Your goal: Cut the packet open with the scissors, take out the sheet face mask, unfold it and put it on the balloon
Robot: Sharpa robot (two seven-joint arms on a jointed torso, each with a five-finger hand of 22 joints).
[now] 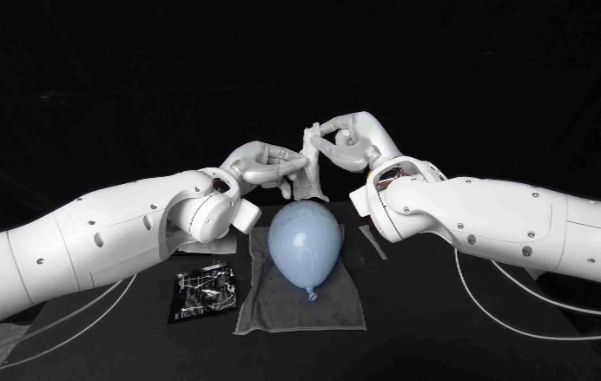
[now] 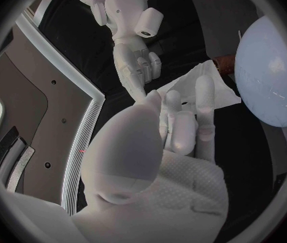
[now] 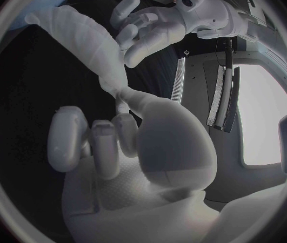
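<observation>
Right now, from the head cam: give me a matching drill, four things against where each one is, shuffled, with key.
Things
1. sheet mask
2. balloon
3. black packet
4. grey cloth

Places
A. spread flat on the table
B. held up between the left hand and the right hand
C. on the table, on the left arm's side of the cloth
D. lying on the cloth

Pairs: 1-B, 2-D, 3-C, 4-A

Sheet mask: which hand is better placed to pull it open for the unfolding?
Probably the right. The right hand pinches the sheet mask at its top edge, higher than the left hand, which holds it lower down, so it can draw the fold upward above the balloon.
</observation>
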